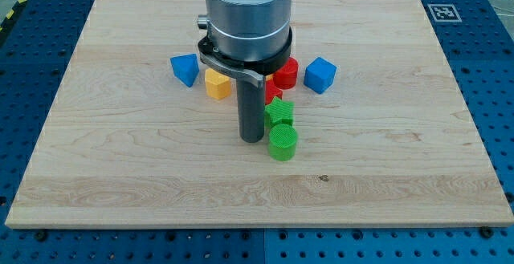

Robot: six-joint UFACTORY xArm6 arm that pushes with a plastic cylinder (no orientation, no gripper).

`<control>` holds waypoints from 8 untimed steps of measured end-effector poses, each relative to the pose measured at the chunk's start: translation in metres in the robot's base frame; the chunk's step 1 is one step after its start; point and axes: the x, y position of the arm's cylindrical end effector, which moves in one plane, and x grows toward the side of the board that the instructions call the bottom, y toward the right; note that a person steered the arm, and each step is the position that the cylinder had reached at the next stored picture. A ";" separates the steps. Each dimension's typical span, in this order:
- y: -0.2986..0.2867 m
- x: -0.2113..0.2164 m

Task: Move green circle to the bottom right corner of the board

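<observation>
The green circle sits on the wooden board a little below the middle. My tip rests on the board just left of the green circle, close to it or touching; I cannot tell which. A green star lies directly above the green circle, next to the rod's right side.
A red block and a blue cube lie at the view's upper right of the rod. A yellow block and a blue block lie to its upper left. The arm's grey body hides the board behind it.
</observation>
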 end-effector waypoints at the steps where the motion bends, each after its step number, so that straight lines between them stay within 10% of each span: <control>1: 0.022 0.002; 8: 0.055 0.015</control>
